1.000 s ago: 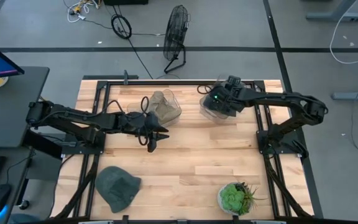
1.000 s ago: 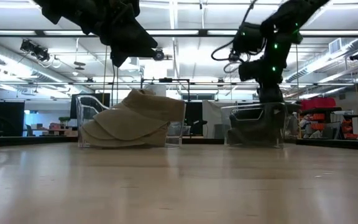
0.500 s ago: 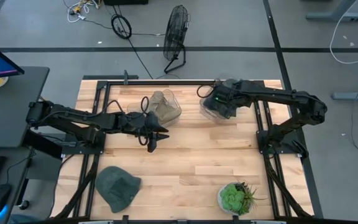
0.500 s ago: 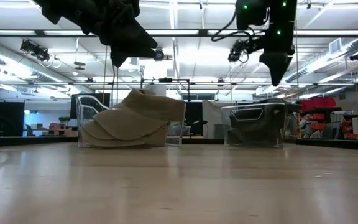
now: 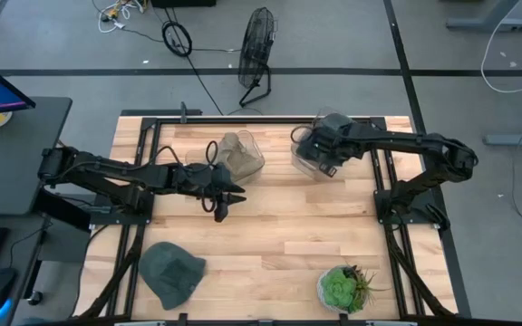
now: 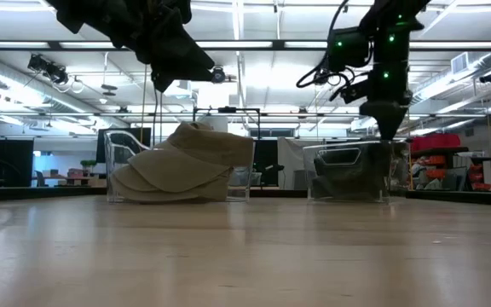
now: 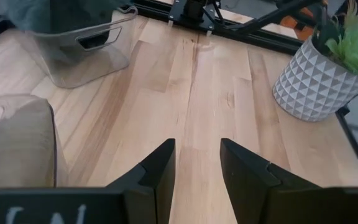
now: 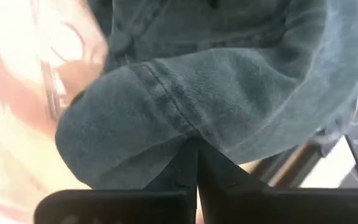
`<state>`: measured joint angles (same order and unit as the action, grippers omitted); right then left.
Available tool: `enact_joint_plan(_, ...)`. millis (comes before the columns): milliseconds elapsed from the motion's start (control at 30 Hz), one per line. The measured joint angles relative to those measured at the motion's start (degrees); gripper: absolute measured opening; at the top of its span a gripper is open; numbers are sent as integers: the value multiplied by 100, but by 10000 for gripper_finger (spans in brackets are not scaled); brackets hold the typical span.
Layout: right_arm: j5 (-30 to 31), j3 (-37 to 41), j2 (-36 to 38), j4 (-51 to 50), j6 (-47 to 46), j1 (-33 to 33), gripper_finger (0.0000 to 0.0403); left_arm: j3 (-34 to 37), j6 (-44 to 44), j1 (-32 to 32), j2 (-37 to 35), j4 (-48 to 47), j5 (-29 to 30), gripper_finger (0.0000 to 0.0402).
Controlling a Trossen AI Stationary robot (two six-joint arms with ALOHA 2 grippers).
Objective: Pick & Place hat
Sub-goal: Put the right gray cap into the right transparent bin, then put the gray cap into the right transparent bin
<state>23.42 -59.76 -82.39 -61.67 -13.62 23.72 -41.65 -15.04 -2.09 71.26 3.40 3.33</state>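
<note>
A dark denim hat (image 5: 313, 161) lies in a clear bin (image 6: 352, 170) at the table's far right. My right gripper (image 6: 389, 132) points down, shut, its tip at the bin's rim, right over the hat (image 8: 185, 93). A beige hat (image 5: 239, 154) sits in a second clear bin (image 6: 118, 166) at the far middle. A grey-green hat (image 5: 172, 272) lies flat on the table near the front left. My left gripper (image 5: 221, 206) hovers open and empty above the table's middle, and its wrist view (image 7: 197, 168) shows bare wood between the fingers. My right gripper's shut fingers (image 8: 194, 180) point down at the dark hat's cloth (image 8: 166, 124) inside the bin. I cannot tell whether their tips touch it.
A potted plant in a white patterned pot (image 5: 341, 288) stands at the front right and also shows in the left wrist view (image 7: 316, 78). Black frame rails (image 5: 143, 208) run along the table's left and right sides. Bare wood lies in the table's middle.
My right gripper rose up from the bin that holds the dark hat, then came down again to the bin's rim. It has just shut. The dark hat stays in the bin.
</note>
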Motion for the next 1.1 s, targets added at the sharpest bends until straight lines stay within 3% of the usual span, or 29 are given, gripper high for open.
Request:
enact_joint_plan(300,-1278,402,-17,1410,704,803,2,0,77,-2,0,-7,0,130)
enact_joint_plan(733,-1562,1062,-281,1664,669,1152,4,0,71,0,0,-6,0,130)
enact_joint_plan(1100,-1437,-398,-247,47,833,1119,47,0,-677,-72,-16,-19,-88,130)
